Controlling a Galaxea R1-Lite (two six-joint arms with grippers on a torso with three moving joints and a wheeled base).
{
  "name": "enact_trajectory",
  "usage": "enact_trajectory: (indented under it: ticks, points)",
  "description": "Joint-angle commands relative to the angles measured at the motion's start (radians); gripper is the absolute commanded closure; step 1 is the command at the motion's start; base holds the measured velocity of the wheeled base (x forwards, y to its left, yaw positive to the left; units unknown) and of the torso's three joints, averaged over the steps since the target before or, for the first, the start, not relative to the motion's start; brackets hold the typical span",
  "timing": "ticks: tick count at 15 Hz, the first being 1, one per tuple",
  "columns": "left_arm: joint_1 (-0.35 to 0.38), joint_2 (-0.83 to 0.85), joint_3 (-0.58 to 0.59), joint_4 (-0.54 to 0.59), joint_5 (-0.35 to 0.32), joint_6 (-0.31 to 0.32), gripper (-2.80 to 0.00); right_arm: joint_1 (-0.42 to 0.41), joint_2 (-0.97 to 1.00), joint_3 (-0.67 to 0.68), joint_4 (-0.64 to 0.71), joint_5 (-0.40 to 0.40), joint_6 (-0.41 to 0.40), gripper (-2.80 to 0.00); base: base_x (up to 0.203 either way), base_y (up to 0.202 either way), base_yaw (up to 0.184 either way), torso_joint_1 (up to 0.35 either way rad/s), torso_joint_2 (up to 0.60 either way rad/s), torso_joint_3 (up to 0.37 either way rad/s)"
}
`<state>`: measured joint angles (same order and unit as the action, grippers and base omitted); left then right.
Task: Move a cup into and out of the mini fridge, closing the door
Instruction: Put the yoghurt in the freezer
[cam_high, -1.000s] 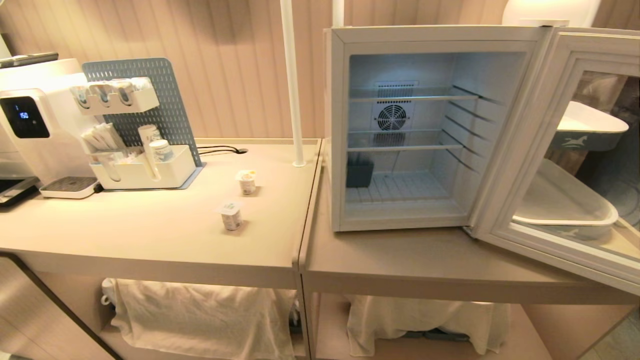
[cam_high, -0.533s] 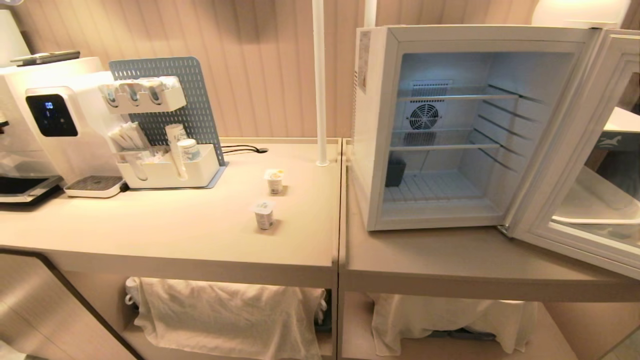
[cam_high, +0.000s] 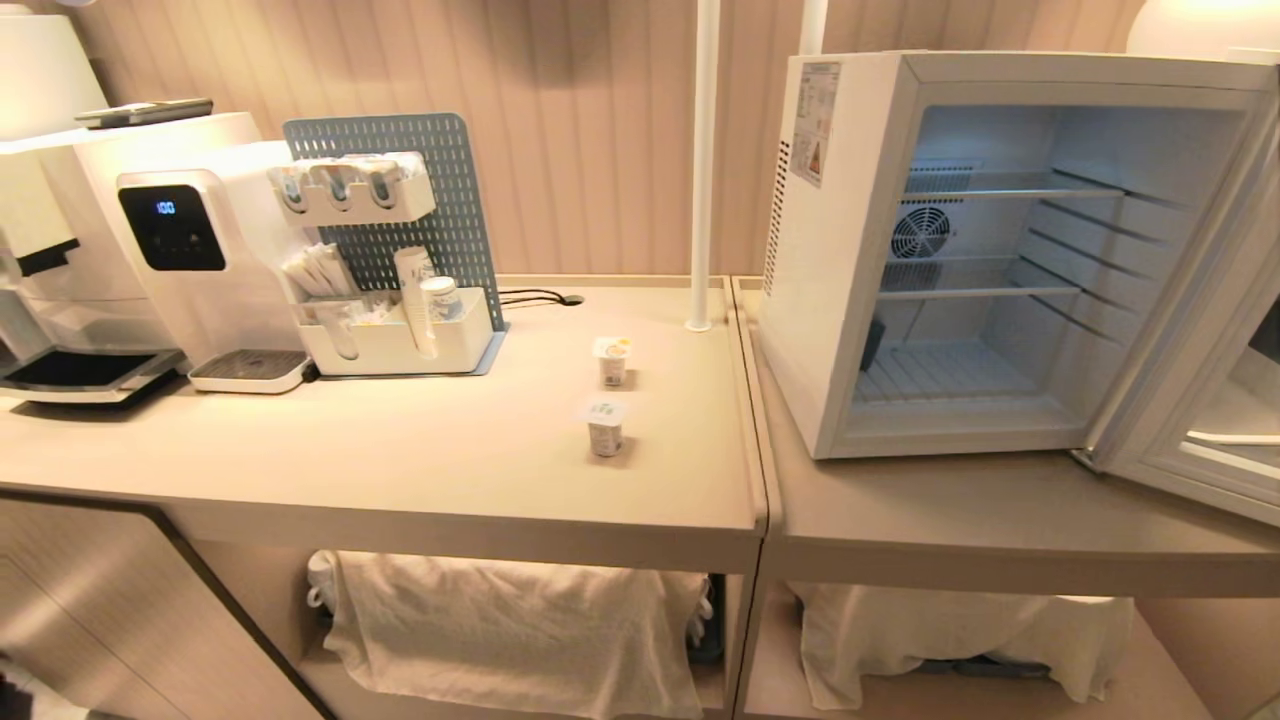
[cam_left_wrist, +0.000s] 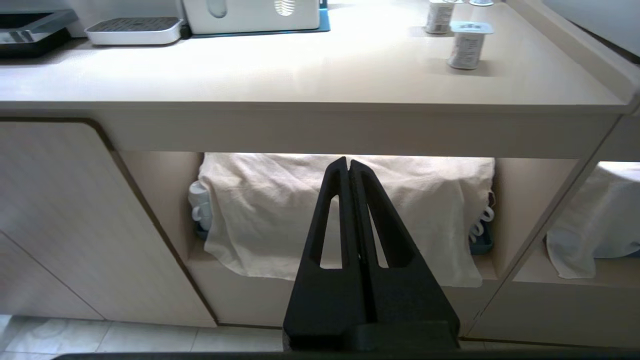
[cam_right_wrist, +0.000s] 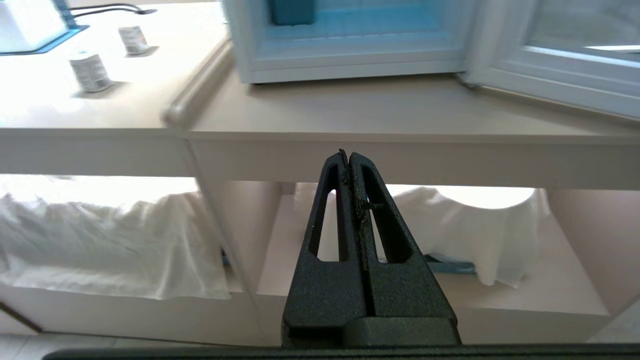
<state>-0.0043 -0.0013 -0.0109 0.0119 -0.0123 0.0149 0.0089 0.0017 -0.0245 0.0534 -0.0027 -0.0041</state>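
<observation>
Lettering on the white boxy mini fridge (cam_high: 830, 300) was limited to an unreadable warning sticker (cam_high: 813, 120) at its 10 o'clock corner. Its white-framed glass door (cam_high: 1215, 400) stood open at 3 o'clock. Two small white foil-lidded cups (cam_high: 606, 427) stood apart at the fridge's 9 o'clock, near the beige counter (cam_high: 400, 460) edge. Black left gripper (cam_left_wrist: 348, 167) and black right gripper (cam_right_wrist: 347, 160) hung below the counter front, fingers pressed together, empty.

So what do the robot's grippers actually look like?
Both look alike. The left gripper and right gripper are matte black, each with two long tapering fingers with slot-shaped cutouts, rising from a broad black base. No cables or markings show; the arms themselves are out of view.
</observation>
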Motion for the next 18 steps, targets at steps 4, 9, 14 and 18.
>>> enact_trajectory:
  ticks: [4, 9, 14, 18]
  points:
    - [0.0, 0.001, 0.0, 0.0, 0.0, -0.001, 0.0, 0.0, 0.001, 0.0, 0.0, 0.001, 0.0, 0.0, 0.0, 0.192, 0.002, 0.002, 0.0, 0.0]
    - [0.0, 0.001, 0.0, -0.001, 0.0, -0.003, 0.0, 0.0, 0.001, 0.0, -0.001, 0.0, 0.0, 0.0, 0.0, 0.194, 0.0, 0.001, 0.0, 0.001]
    - [0.0, 0.001, 0.001, -0.003, 0.0, -0.009, 0.0, 0.0, 0.001, 0.0, -0.001, 0.001, 0.0, 0.0, 0.0, 0.192, 0.001, 0.005, 0.0, 0.002]
    - [0.0, 0.001, 0.003, -0.01, 0.0, -0.012, 0.0, 0.0, 0.001, 0.001, -0.001, 0.001, 0.001, 0.0, 0.0, 0.196, 0.004, 0.003, 0.0, 0.0]
